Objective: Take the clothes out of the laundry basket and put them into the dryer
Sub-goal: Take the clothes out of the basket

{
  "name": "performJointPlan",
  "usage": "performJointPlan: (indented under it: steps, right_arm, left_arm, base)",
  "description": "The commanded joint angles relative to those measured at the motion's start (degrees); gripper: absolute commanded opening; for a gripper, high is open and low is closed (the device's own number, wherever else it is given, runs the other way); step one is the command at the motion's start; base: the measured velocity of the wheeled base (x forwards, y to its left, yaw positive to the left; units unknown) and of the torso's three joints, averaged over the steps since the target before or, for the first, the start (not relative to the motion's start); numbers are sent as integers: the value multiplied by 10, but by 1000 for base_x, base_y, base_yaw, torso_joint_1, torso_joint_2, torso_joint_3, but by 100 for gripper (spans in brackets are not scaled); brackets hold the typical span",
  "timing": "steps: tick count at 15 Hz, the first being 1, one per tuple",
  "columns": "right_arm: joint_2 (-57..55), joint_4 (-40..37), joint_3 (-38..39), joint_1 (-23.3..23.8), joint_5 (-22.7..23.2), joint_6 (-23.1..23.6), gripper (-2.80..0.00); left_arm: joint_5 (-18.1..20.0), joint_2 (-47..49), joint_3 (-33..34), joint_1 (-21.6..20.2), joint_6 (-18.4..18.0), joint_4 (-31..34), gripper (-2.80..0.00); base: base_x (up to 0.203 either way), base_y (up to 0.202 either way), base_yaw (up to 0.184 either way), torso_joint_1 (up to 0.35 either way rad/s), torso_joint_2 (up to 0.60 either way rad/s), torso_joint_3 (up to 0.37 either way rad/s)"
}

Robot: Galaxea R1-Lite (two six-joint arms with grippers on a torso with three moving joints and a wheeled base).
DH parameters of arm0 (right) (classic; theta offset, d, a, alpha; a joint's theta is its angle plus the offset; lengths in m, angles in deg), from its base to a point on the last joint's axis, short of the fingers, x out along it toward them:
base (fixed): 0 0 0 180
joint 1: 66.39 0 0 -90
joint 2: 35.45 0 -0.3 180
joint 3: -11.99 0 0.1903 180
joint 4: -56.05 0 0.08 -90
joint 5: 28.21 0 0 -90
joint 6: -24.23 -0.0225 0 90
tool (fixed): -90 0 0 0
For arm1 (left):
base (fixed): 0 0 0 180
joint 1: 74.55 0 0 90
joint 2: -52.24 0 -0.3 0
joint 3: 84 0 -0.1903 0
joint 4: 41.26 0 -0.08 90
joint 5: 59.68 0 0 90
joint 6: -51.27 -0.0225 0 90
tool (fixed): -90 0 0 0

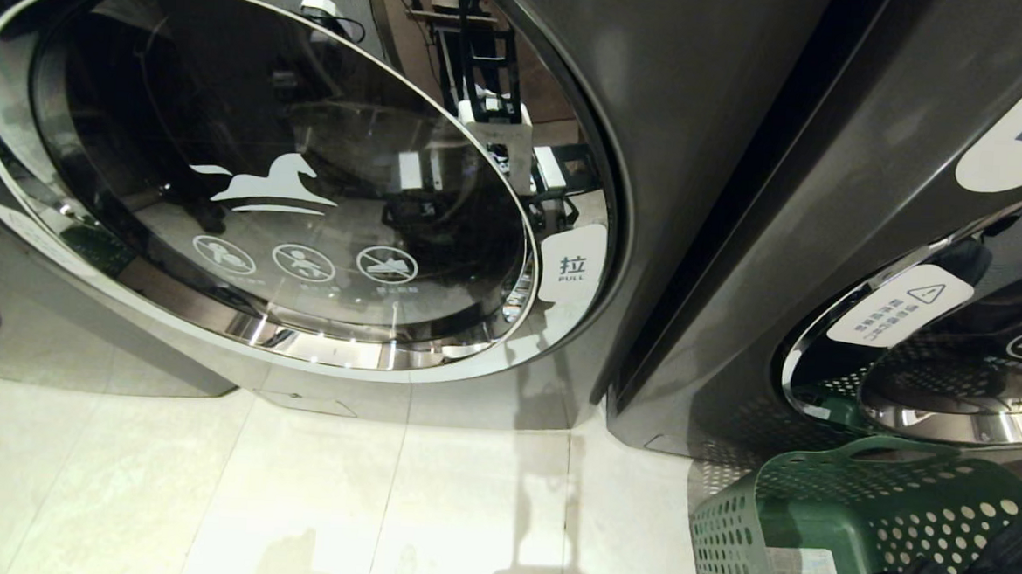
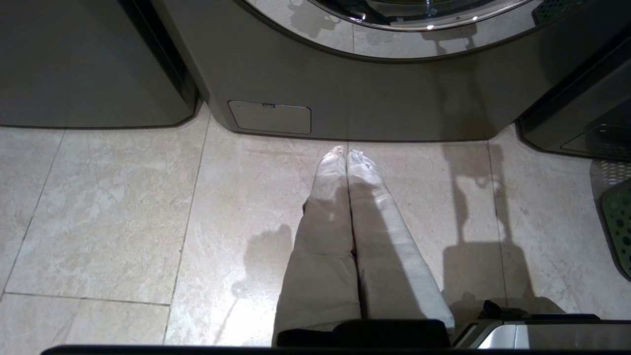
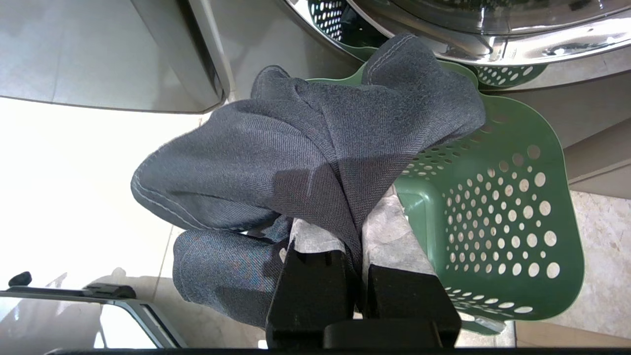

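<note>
The right gripper (image 3: 356, 246) has its jaws clamped on dark jeans (image 3: 305, 148), which hang over the green basket (image 3: 498, 217). The left gripper (image 2: 346, 157), jaws closed, points level toward the dryer, above the floor (image 2: 123, 207).

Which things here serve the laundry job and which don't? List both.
Job: jeans, shut in the right gripper; green basket; dryer, its door closed.

Not in use: second machine on the right; left gripper, shut above the floor tiles.

Green laundry basket (image 3: 498, 212) with round holes; blue-grey twill garment (image 3: 305, 158); dark grey dryer (image 1: 704, 113); cream floor tiles (image 2: 113, 207).
</note>
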Motion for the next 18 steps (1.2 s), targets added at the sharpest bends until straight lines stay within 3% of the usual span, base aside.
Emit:
performJointPlan:
  steps: [1, 18]
  right_arm:
    - [1, 0, 0, 0, 0, -1, -280]
    - [1, 3, 1, 0, -11, -27, -280]
  left_arm:
    - [0, -1, 0, 0, 0, 0, -280]
    - [-1, -1, 0, 0, 1, 0, -280]
  base:
    - [0, 0, 0, 0, 0, 0]
    - [0, 0, 0, 1, 0, 23]
